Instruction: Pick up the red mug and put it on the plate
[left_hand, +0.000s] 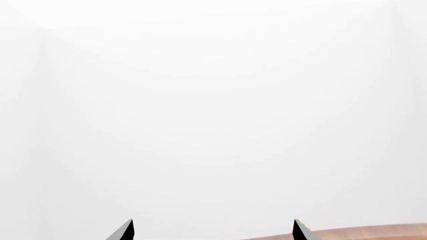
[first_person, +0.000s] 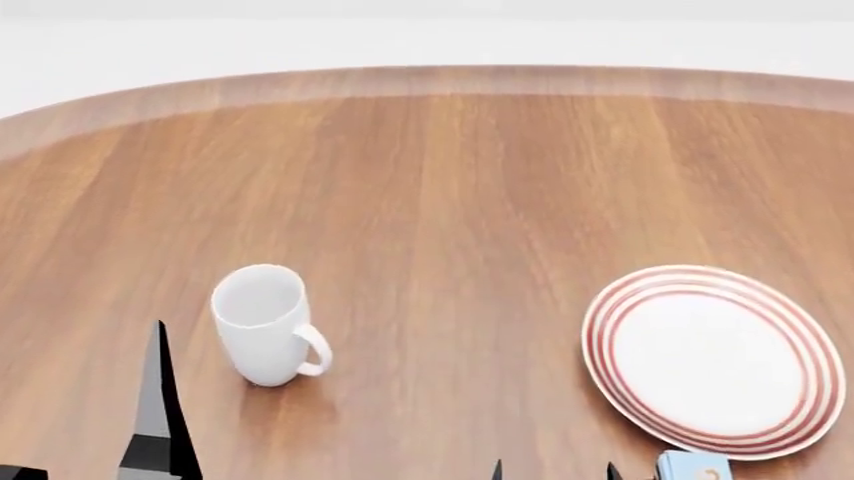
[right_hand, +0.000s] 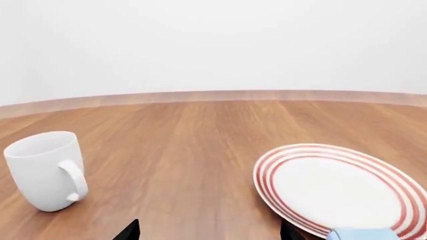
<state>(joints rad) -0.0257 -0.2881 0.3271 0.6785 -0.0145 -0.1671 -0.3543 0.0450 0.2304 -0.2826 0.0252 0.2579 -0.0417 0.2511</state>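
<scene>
Plate (first_person: 710, 361) lies apart from white mug (first_person: 266, 324); we see both grippers' fingers spread, seemingly empty, tips only.

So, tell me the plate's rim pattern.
Concentric red rings on the white plate, clearest in the head view.

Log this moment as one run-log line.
red mug: not in view | round white red-ringed plate: bare, on wooden table | plain white ceramic mug: upside down | left hand: open | right hand: open

Smooth wood-grain table (first_person: 441, 190) with satin sheen, glossy ceramic-looking white mug (first_person: 262, 325), glossy red-ringed plate (first_person: 711, 357)
</scene>
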